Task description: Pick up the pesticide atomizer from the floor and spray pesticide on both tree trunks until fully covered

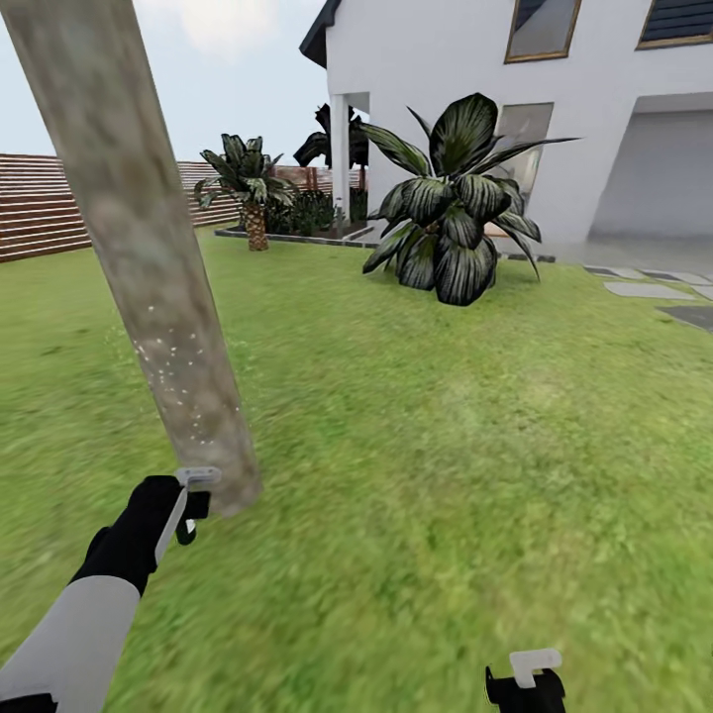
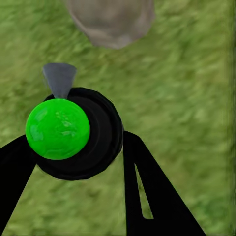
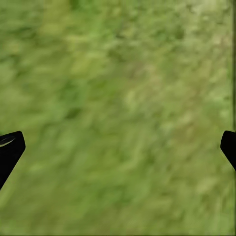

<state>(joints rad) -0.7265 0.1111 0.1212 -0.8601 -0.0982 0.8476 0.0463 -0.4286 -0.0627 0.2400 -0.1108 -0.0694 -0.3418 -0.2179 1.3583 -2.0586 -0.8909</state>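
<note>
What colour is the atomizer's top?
Bright green cap on a black body, best in the left wrist view.

mottled grey-brown tree trunk (image 1: 149,267): looked matt, rough, speckled white low down
round green atomizer cap (image 2: 57,129): looked glossy plastic
green grass lawn (image 1: 446,426): looked matt, coarse

tree trunk (image 1: 149,287) blocks left tool (image 1: 195,503) ahead | lawn (image 1: 446,446) rightward open

Left arm (image 1: 69,634): pale grey forearm sleeve ending in a black wrist. Both tools are black with flat, wedge-shaped fingers (image 2: 157,196).
</note>
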